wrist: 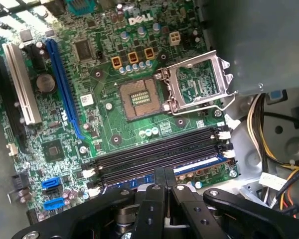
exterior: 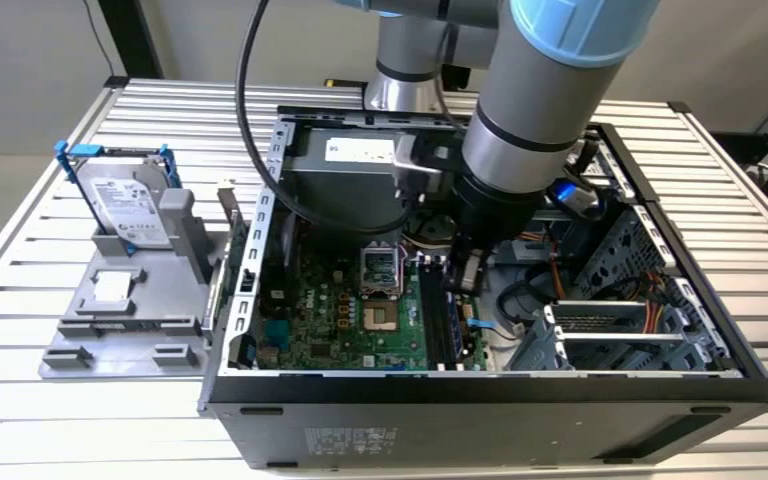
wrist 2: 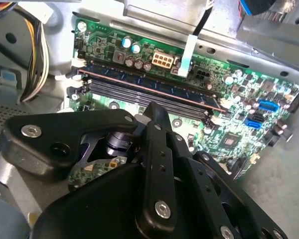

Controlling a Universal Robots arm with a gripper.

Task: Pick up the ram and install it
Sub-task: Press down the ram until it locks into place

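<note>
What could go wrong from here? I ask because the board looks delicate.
1. The shut gripper is at one spot along the ram in its slot; pressing there might seat it unevenly.
2. A slip could strike motherboard parts beside the slots.
3. The wires close by could snag on the arm.

Open computer case on slatted table; hard drive (blue-framed) upright in grey holder

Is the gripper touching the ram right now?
Cannot tell. In the second wrist view the gripper tip overlaps the seated ram, hiding any contact or gap.
</note>
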